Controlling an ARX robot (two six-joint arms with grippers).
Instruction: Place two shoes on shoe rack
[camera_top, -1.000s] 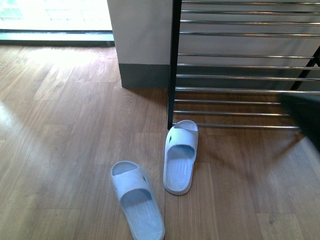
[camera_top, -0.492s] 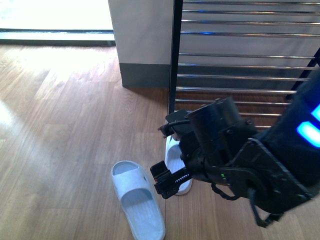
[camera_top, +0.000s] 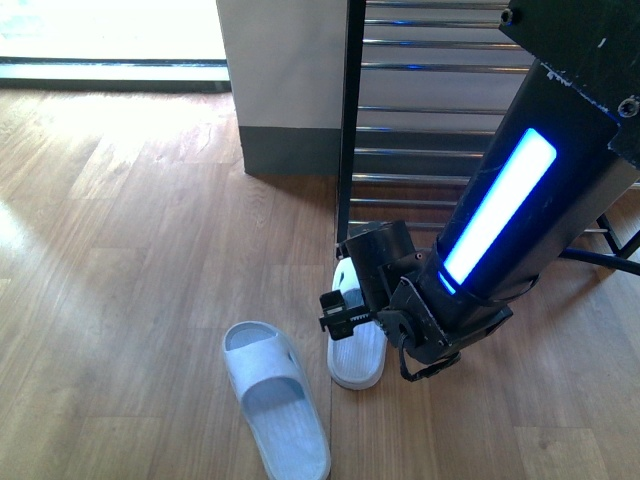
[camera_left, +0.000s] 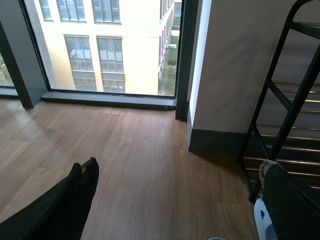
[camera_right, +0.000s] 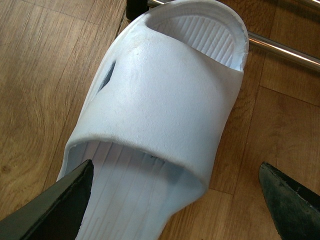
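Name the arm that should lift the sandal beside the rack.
Right: the right hand, open, is over that sandal by the rack; the left hand hangs aside over floor.

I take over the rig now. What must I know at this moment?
Left gripper: open, empty.
Right gripper: open, over the slide at the foot of the rack, not closed on it.
Second slide: on the floor beside the first.
Done: no shoe on the rack bars in view.
Left: grasp each slide, lift it, set it on the rack.
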